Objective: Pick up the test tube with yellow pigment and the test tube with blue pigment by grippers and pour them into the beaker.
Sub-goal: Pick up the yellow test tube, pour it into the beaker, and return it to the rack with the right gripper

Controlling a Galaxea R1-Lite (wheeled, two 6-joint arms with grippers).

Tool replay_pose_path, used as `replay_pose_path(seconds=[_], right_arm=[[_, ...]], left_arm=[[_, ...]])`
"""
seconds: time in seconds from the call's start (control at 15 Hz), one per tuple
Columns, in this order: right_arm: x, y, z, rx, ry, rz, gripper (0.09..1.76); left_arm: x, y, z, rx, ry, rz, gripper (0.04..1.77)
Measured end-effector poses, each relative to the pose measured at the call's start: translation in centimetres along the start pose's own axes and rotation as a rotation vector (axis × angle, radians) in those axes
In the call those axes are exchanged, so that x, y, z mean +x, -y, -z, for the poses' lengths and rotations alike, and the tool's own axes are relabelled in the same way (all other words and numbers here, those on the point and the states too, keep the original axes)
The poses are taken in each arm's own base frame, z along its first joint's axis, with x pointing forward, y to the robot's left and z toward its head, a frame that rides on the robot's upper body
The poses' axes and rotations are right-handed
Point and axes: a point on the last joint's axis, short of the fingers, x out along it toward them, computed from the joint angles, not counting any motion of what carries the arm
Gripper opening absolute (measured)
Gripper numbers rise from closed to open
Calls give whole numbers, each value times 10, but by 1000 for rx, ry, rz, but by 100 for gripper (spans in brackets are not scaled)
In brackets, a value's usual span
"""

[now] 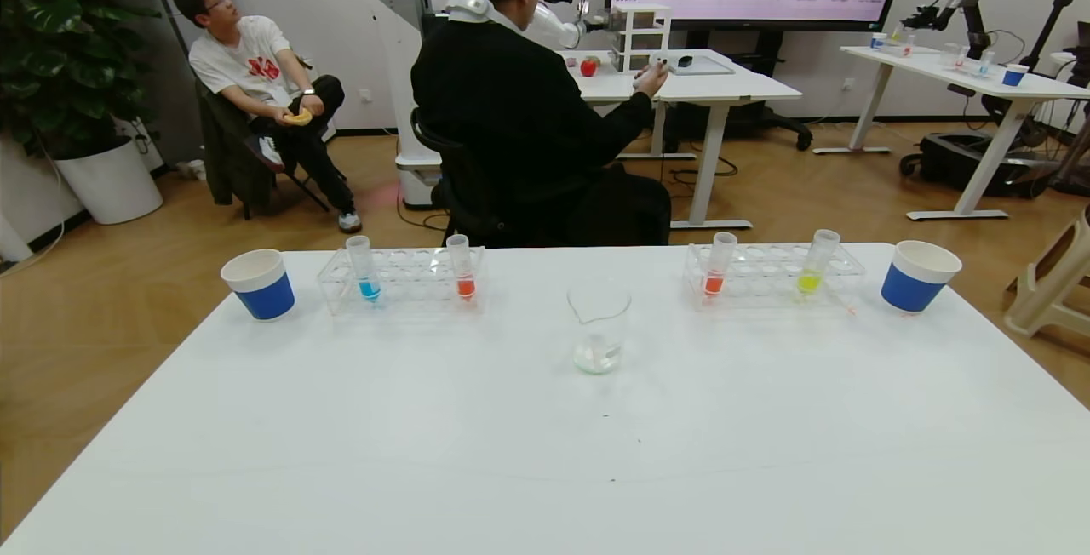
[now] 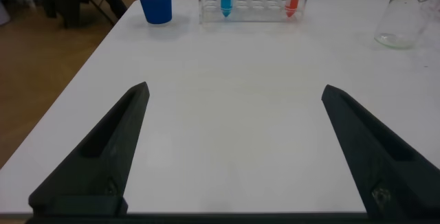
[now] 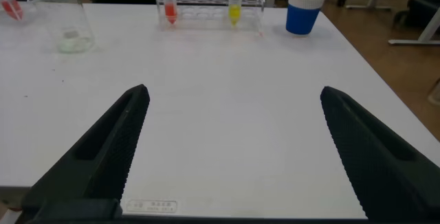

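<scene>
Nothing of the task looks done yet: both pigment tubes stand in their racks and the beaker holds no colour. Along the far edge of the tabletop [image 1: 545, 453], starting near the far left corner, a blue-and-white paper cup [image 1: 260, 283] stands beside a clear rack [image 1: 400, 280]; in that rack the test tube with blue pigment [image 1: 364, 268] stands upright at the left end, with an orange-red tube [image 1: 461, 266] at the right end. The beaker [image 1: 599, 326] sits about midway between the left and right edges, a little nearer than the racks, clear except for a pale trace at its bottom. Further right, a second rack [image 1: 773, 275] holds another orange-red tube [image 1: 718, 264] and then the test tube with yellow pigment [image 1: 816, 261], leaning slightly, and a second paper cup [image 1: 918, 276] stands toward the far right corner. The left tool [image 2: 234, 148] hangs over the near left part of the tabletop with its fingers spread wide and nothing between them, well apart from the blue tube. The right tool [image 3: 234, 148] is likewise spread and empty over the near right part, well apart from the yellow tube. Neither tool shows in the head view. Left to do, as I judge it: reach, grasp and lift each tube, carry both to the beaker, and tip them in.
</scene>
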Motion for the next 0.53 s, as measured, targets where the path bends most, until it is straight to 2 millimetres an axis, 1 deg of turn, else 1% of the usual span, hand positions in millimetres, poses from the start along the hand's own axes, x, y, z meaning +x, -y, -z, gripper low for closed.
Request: replay_pose_path(seconds=[0.13, 0.27, 0.4, 0.53], right_arm=[[-1, 0, -23, 3, 29, -7, 174], [6, 0, -48, 7, 32, -22, 174], [23, -1, -72, 11, 42, -39, 174], [49, -2, -91, 13, 40, -45, 174]], left_arm=[[0, 0, 0, 0, 0, 0, 175], [0, 0, 0, 0, 0, 0, 175], [0, 0, 0, 0, 0, 0, 175], [0, 0, 0, 0, 0, 0, 175]])
